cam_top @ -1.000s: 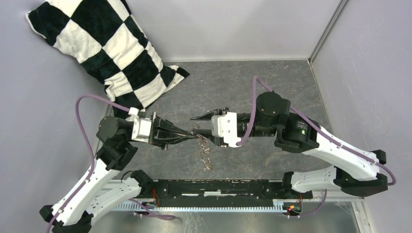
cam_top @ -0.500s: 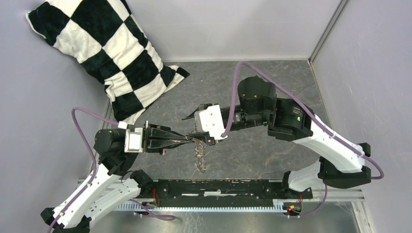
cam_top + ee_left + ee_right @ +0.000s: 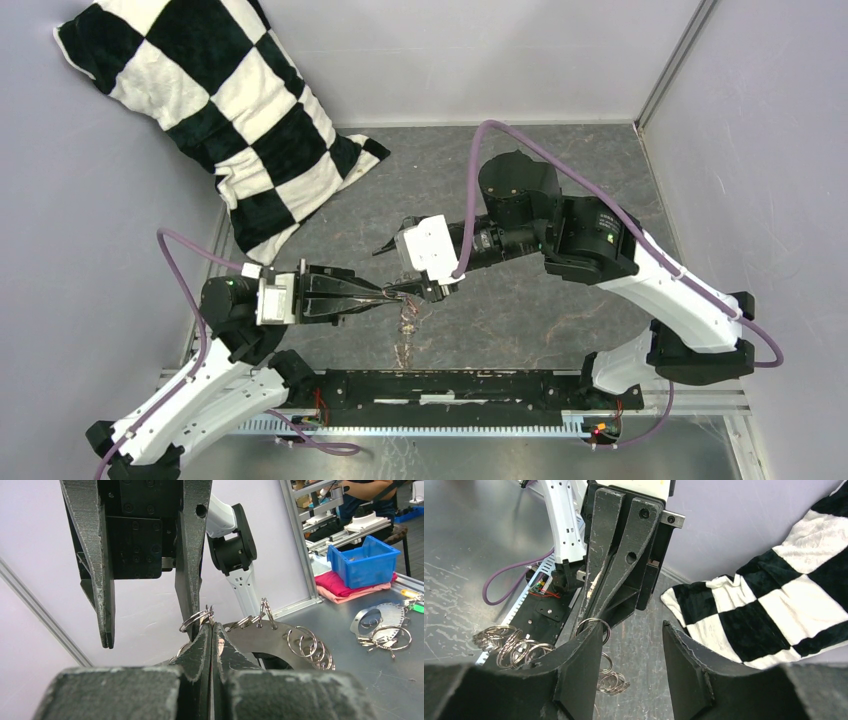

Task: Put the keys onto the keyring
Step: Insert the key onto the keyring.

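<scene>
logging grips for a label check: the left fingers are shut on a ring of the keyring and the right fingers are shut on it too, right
No. The right fingers stand open with a clear gap between them, as the right wrist view shows. The left fingers are indeed shut on a ring of the keyring.

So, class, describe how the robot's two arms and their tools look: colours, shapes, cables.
Both the left arm and right arm have white link shells with black joints. A purple cable loops along each. The left tool and right tool each have a white block body and two black, tapered, scuffed fingers.
</scene>
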Available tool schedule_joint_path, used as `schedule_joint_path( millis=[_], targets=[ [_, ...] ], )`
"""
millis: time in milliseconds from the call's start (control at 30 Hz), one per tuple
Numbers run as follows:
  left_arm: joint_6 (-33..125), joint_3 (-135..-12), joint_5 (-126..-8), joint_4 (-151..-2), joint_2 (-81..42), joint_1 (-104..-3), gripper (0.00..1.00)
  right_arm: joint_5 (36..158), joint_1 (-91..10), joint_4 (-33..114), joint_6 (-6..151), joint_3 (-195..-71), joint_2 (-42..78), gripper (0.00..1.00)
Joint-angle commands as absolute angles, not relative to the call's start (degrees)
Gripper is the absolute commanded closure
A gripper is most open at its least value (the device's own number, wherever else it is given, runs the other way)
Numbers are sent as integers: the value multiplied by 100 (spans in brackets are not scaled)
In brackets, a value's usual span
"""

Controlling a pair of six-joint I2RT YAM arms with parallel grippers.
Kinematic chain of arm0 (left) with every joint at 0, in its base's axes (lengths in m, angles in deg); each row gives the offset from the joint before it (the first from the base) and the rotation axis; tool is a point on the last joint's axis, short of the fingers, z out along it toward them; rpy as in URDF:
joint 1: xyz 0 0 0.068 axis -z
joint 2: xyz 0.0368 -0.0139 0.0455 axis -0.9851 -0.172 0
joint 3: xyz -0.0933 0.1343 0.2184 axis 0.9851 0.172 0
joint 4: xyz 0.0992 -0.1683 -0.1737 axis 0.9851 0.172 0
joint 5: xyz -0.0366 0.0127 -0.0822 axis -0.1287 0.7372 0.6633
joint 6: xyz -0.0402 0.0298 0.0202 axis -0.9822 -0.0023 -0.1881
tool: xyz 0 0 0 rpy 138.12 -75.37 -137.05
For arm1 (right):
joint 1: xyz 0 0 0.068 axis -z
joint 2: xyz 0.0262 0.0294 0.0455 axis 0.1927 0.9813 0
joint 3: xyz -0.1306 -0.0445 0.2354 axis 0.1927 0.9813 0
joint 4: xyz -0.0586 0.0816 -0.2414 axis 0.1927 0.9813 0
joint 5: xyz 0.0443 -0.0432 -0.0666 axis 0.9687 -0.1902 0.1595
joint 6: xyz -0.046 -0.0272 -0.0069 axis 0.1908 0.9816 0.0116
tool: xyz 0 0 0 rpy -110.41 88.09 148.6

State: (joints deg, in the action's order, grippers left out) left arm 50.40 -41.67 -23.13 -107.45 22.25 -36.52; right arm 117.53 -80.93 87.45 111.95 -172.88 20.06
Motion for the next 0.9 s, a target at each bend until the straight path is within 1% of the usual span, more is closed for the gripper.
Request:
schedule_joint_path(
  millis=[0, 333, 600, 867],
  targets=[
    [4797, -4203, -2587, -11332, 2332, -3580, 98, 11863, -8014, 8740, 11252, -17502, 2078, 47],
    [4769, -4111, -2657, -11333, 2489, -3562, 98, 11968, -7907, 8657, 11223, -17432, 1995, 47],
    [4805, -4066, -2667, -11312, 2479, -3562, 98, 12178, -7871, 8181, 11045, -17037, 1843, 47],
    [4821, -4065, -2693, -11322, 2461, -3562, 98, 12050, -7798, 8036, 10974, -16853, 1657, 44]
  ],
)
